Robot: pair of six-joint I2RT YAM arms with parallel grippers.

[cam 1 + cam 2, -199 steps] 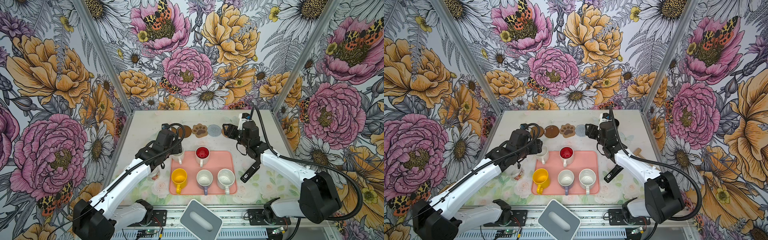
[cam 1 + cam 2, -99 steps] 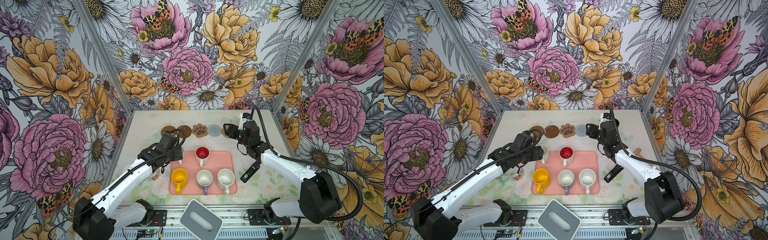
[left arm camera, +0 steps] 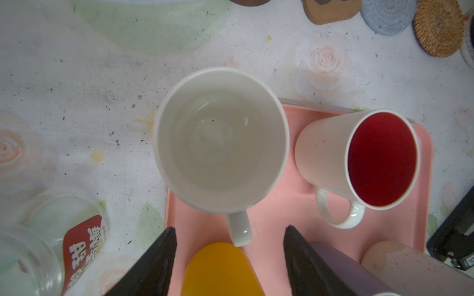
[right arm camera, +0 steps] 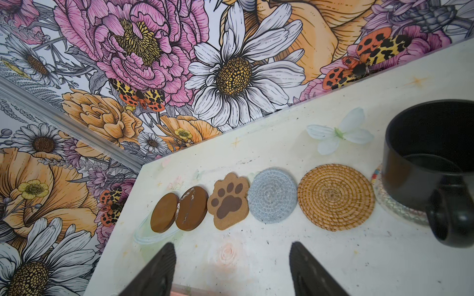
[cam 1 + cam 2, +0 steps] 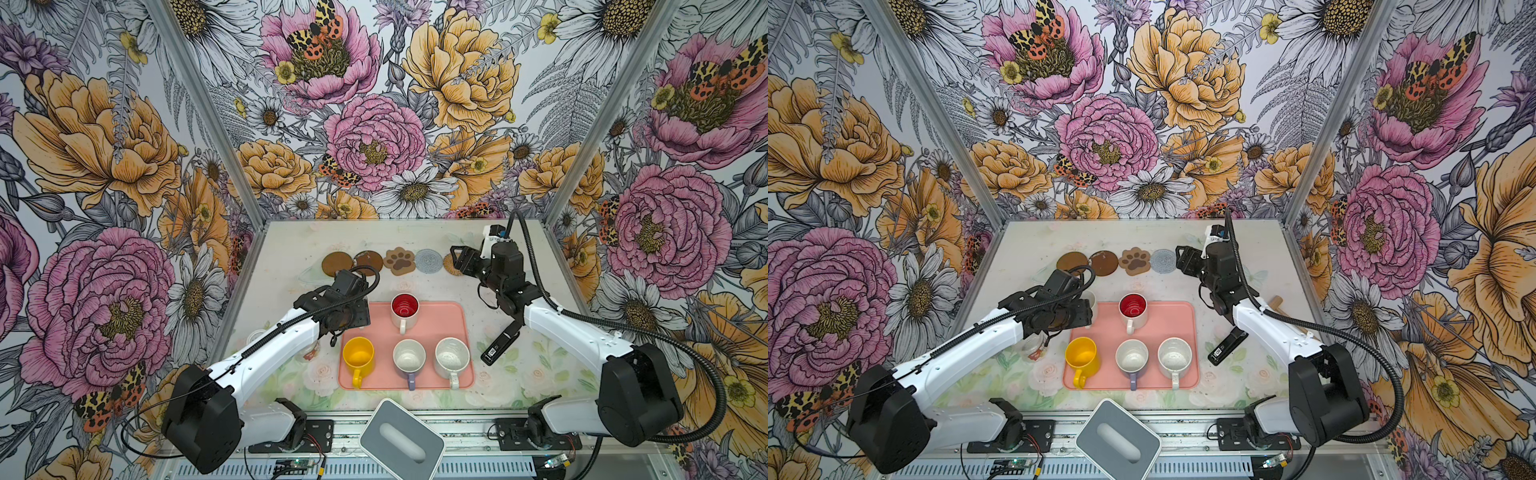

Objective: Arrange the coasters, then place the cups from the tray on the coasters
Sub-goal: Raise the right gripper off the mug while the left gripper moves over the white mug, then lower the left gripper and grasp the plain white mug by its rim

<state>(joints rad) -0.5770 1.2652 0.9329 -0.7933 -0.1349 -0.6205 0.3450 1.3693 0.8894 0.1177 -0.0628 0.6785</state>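
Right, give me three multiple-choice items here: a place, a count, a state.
1. The black cup stands: A on the tray; B on the multicoloured woven coaster; C on the table.
2. Bare coasters in the row: A three; B five; C six.
3. The right tool is: A open, empty; B shut on a cup; C shut on a coaster.
1 B: lacy rim shows under it. 2 B: brown discs, paw, grey-blue, rattan. 3 A: fingers apart, nothing between.
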